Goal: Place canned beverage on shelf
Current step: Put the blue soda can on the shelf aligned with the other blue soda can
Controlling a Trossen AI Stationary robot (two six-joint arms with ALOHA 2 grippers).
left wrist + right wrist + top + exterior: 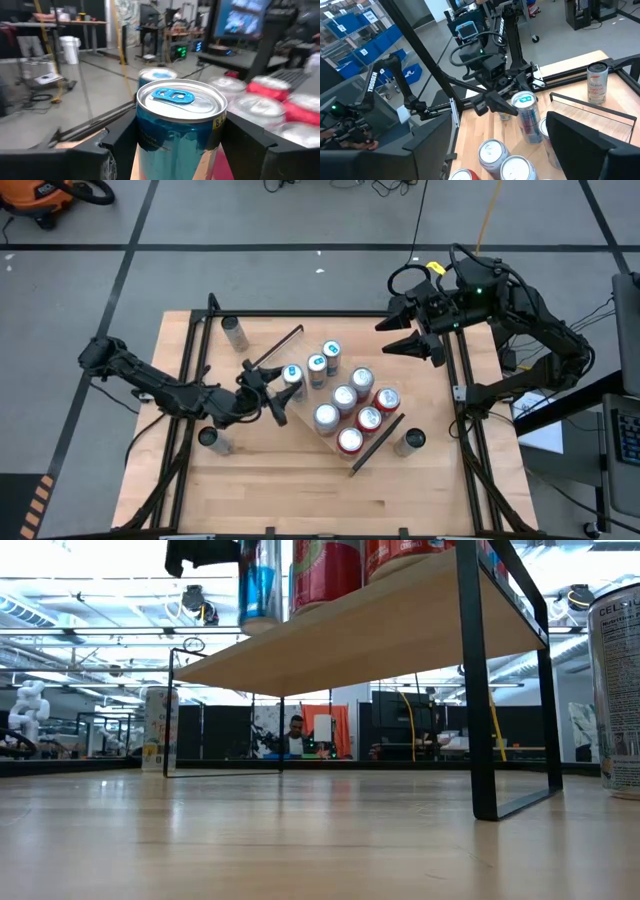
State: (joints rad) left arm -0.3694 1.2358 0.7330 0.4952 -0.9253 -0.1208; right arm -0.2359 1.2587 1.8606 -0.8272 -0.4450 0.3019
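Observation:
The shelf (300,418), a light-wood board with a black rail at each short end, stands askew in the middle of the table. Several red and blue cans (345,396) stand on it. My left gripper (284,391) is at the shelf's left end, shut on a blue can (180,125) with a blue tab. In the low view the can's bottom (260,628) is level with the shelf's top; whether it rests there I cannot tell. My right gripper (405,332) hangs open and high over the table's far right corner, holding nothing. My left gripper pinches the blue can's side wall (146,145) between its two fingers (117,150), one on either side, below the rim. The fingers come in level from the table's left. The can stands upright between them, its top (181,100) clear above the fingers.
Loose cans stand on the table at the far left (235,332), the near left (210,440) and the near right (410,442). The shelf's black legs (485,740) stand on the tabletop. A black frame (462,395) runs along the table's sides.

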